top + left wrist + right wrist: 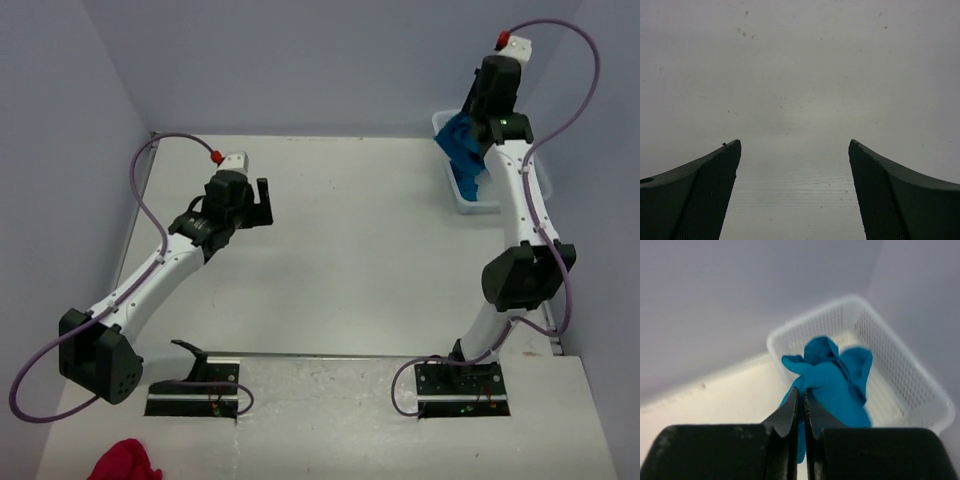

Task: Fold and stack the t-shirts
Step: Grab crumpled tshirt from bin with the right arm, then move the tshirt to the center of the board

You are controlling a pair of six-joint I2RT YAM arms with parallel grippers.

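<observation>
A teal-blue t-shirt hangs bunched over the white mesh basket at the far right corner. My right gripper is shut on a fold of the t-shirt, holding it above the basket. From above, the t-shirt shows as a crumpled blue bundle beside the right arm, partly inside the basket. My left gripper hovers over the bare left half of the table, open, and its fingers have only the tabletop between them.
A red cloth lies at the near left edge in front of the arm bases. Purple-grey walls close in the table at the back and both sides. The basket stands against the right wall.
</observation>
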